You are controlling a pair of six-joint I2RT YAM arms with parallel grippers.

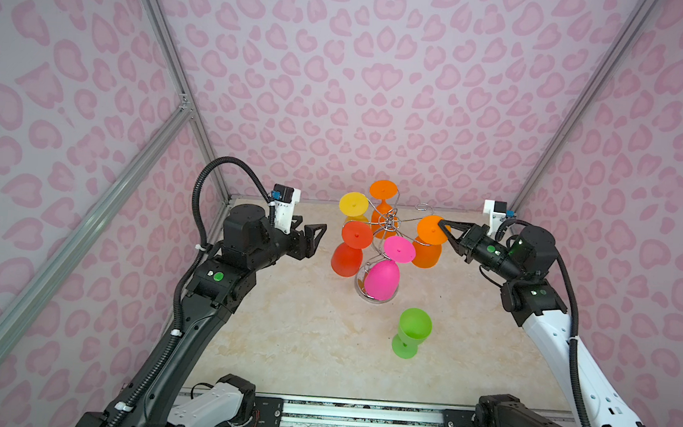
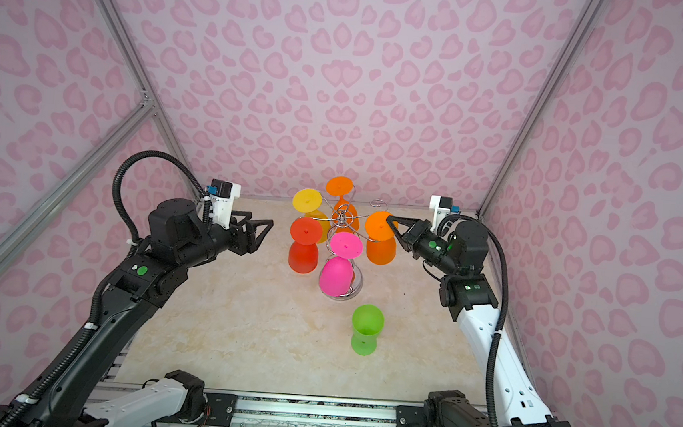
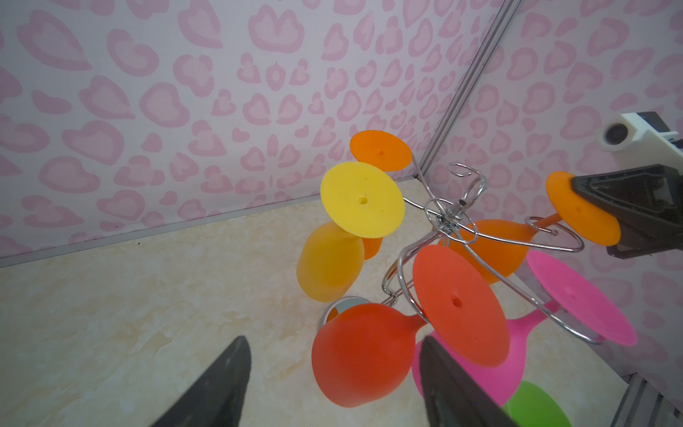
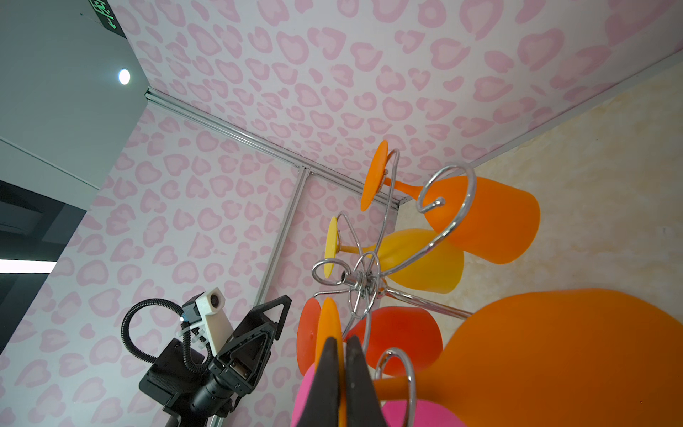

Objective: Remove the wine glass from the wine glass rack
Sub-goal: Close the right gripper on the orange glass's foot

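At the rack (image 4: 356,278), right fingers (image 4: 325,384) pinching the orange glass (image 1: 428,234) foot, not unhooked yet; left fingers (image 3: 218,388) spread, empty.

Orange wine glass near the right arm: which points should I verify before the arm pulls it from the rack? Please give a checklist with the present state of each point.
1. Right gripper shut on the foot of the orange glass: ok.
2. Orange glass free of the wine glass rack: not ok, its stem sits in a curled arm.
3. Left gripper open, apart from the rack: ok.
4. Gap between orange glass and pink glass: cannot tell.
5. Green glass upright on the table, apart from the rack: ok.
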